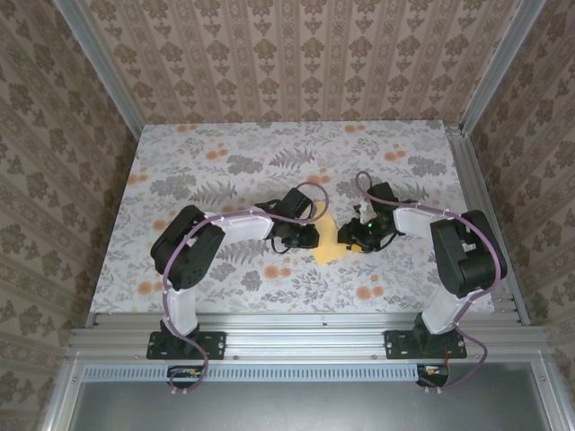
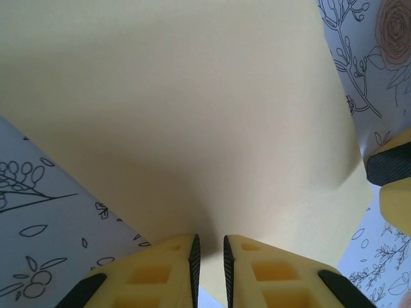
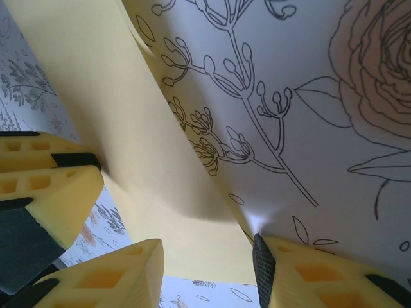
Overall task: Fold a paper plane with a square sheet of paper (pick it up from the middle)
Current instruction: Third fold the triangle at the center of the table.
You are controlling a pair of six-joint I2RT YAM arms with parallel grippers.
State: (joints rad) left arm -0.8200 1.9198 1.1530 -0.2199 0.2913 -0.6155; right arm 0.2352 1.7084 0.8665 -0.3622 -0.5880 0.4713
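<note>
Creasing judged in hand: square sheet of paper (image 1: pixel 331 248) at mid-tabletop (image 1: pixel 225 153), left gripper (image 2: pixel 210 242) jaws slightly apart over it, right gripper (image 3: pixel 209 251) jaws apart astride a raised flap; next move needs edges aligned before pressing.

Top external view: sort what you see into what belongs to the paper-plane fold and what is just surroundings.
Belongs to the job:
- the square sheet of paper, pale yellow, lying between the two grippers
- left gripper, at the sheet
- right gripper, at the sheet

Just surroundings:
- floral tablecloth
- patterned wallpaper walls
- aluminium frame rail at the near edge
</note>
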